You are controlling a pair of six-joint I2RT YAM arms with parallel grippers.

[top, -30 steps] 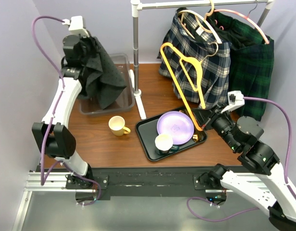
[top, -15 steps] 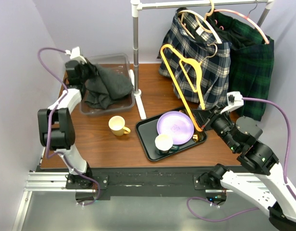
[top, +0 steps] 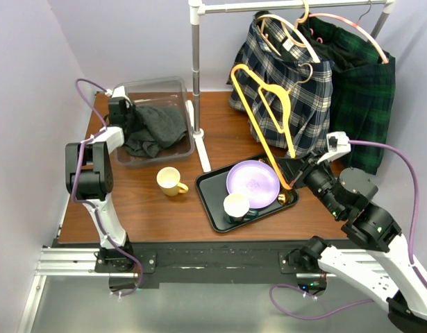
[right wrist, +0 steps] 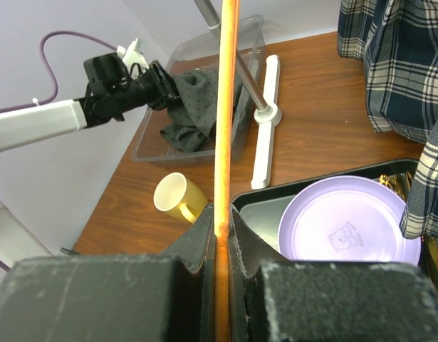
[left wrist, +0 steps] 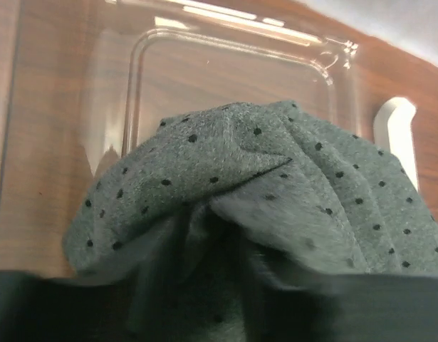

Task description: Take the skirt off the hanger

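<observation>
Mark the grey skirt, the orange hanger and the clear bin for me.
grey skirt (top: 157, 127), top external view, middle of the bunched cloth.
orange hanger (right wrist: 225, 107), right wrist view, straight bar.
clear bin (left wrist: 226, 75), left wrist view, bare floor.

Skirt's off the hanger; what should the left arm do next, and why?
Probably open the left gripper and let go: the gray dotted skirt already lies in the clear bin, while the right gripper holds the bare orange hanger.
</observation>
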